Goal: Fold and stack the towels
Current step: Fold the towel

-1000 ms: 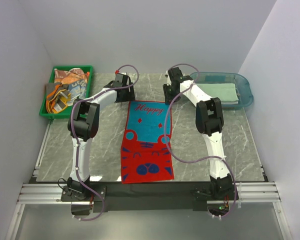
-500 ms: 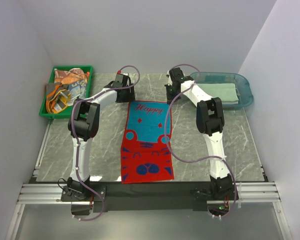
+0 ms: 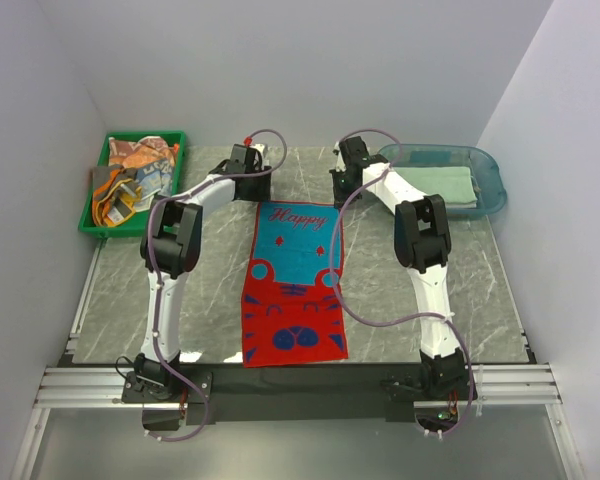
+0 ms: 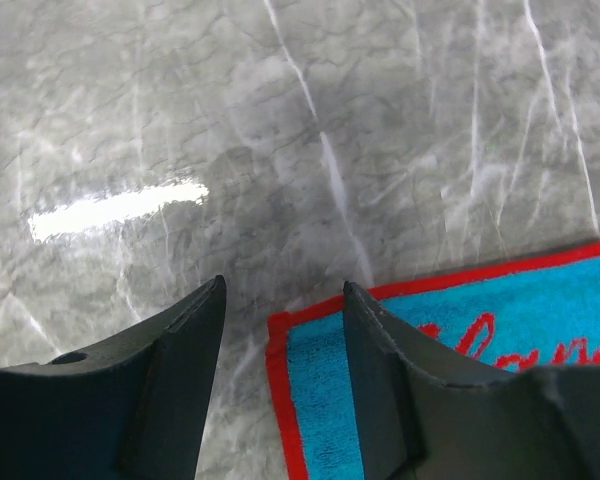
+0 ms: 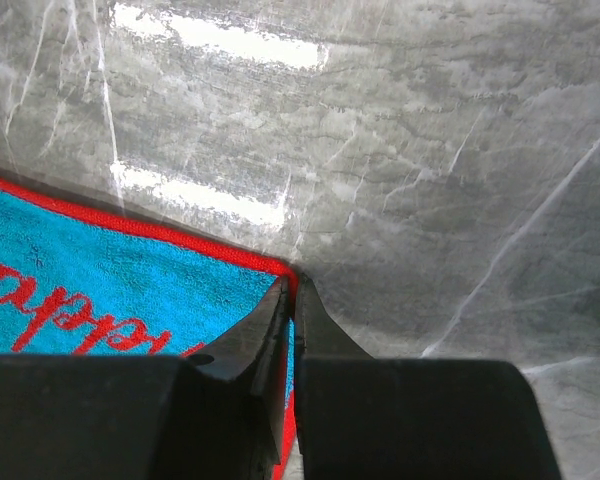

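Flat red towel (image 3: 293, 285), long axis near-far, lettering end far; left gripper (image 4: 282, 292) agape astride corner; right gripper (image 5: 292, 286) pinching corner

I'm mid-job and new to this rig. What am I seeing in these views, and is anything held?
Two robot arms, left arm and right arm, are bolted to the table. The wide view looks down from above and behind; the other two are wrist cameras behind the jaws. A red and blue towel lies flat. Crumpled towels fill the green tray; a folded green towel sits in the blue tub. The right jaws pinch one far corner; the left jaws stand open around the other.
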`<action>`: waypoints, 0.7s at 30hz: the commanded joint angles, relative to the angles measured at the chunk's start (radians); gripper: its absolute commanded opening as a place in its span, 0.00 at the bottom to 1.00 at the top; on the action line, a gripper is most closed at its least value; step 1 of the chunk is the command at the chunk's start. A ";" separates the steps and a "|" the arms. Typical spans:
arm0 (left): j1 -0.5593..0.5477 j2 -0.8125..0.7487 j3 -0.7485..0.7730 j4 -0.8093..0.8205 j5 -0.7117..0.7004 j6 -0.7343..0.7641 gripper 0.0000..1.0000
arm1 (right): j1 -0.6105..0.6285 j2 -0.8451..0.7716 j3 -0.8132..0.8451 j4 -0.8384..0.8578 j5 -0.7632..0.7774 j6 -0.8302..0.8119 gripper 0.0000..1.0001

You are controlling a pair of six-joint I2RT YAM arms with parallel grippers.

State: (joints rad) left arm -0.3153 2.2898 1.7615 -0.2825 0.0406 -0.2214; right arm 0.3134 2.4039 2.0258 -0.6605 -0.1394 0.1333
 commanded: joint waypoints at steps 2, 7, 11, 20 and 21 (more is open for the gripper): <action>0.018 0.036 -0.007 -0.041 0.159 0.059 0.55 | 0.003 -0.025 -0.062 -0.024 0.000 0.000 0.02; 0.018 0.048 0.006 -0.119 0.173 0.074 0.56 | 0.003 -0.045 -0.085 -0.008 0.004 -0.001 0.02; 0.018 0.039 -0.016 -0.118 0.168 0.060 0.54 | 0.003 -0.051 -0.104 0.002 -0.005 0.002 0.02; 0.012 0.074 0.018 -0.205 0.251 0.085 0.50 | 0.003 -0.054 -0.116 0.009 -0.015 0.003 0.02; 0.012 0.077 0.024 -0.216 0.260 0.088 0.50 | 0.003 -0.055 -0.115 0.009 -0.016 0.003 0.02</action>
State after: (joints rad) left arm -0.2893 2.3016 1.7870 -0.3393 0.2253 -0.1497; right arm 0.3134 2.3604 1.9423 -0.6003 -0.1474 0.1364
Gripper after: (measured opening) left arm 0.499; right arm 0.057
